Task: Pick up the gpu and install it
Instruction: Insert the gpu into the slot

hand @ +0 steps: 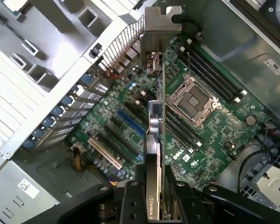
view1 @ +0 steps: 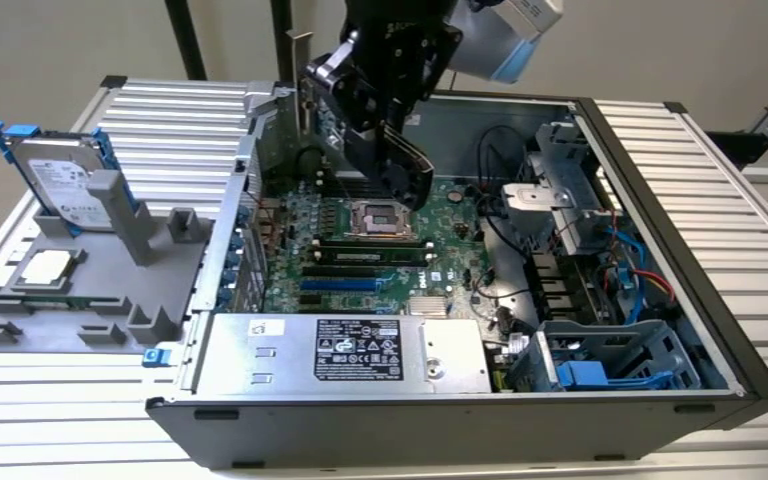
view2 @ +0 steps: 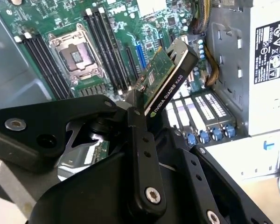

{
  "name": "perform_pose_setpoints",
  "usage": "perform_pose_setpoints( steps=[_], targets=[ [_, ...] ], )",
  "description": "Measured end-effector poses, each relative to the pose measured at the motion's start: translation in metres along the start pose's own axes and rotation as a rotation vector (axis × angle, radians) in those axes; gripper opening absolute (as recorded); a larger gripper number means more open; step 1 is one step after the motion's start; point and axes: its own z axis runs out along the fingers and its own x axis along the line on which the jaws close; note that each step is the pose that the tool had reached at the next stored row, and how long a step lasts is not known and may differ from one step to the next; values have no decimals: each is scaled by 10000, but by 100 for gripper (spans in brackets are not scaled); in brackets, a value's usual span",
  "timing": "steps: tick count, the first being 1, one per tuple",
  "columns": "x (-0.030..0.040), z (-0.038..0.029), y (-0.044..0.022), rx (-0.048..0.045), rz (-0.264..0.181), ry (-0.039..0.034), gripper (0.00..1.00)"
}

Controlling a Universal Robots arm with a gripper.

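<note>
The gripper (view2: 140, 106) has its jaws clamped around the middle of the gpu (view2: 170, 70), so the card sticks out beyond the fingers (view2: 142, 154) with the black face to one side and the green board to the other. In the exterior view the gpu (view1: 407, 165) hangs above the open computer case (view1: 644, 170), upright over the motherboard (view1: 357, 250) near the processor socket (view1: 381, 215). It is not seated in any slot.

In the first wrist view the card is seen edge-on, and its metal bracket (hand: 161, 28) is at the far end, close to the perforated rear wall (hand: 123, 39) of the case. The long blue slot (hand: 130, 123) lies just beside the line of the card, not under it.

In my judgement, doing this step well depends on alignment, not on force. The connector edge should be parallel to the slot and level with the board, and the bracket should face the rear opening. The grip is near the middle only — so any push may turn the card between the jaws. The memory slots (hand: 214, 70) and the socket are near; the approach should be slow.
</note>
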Motion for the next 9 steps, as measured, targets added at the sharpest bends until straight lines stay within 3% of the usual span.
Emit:
perform_pose_setpoints(
  steps=[9],
  targets=[
    [0, 0, 0, -6, -1124, 46, 0]
  ],
)
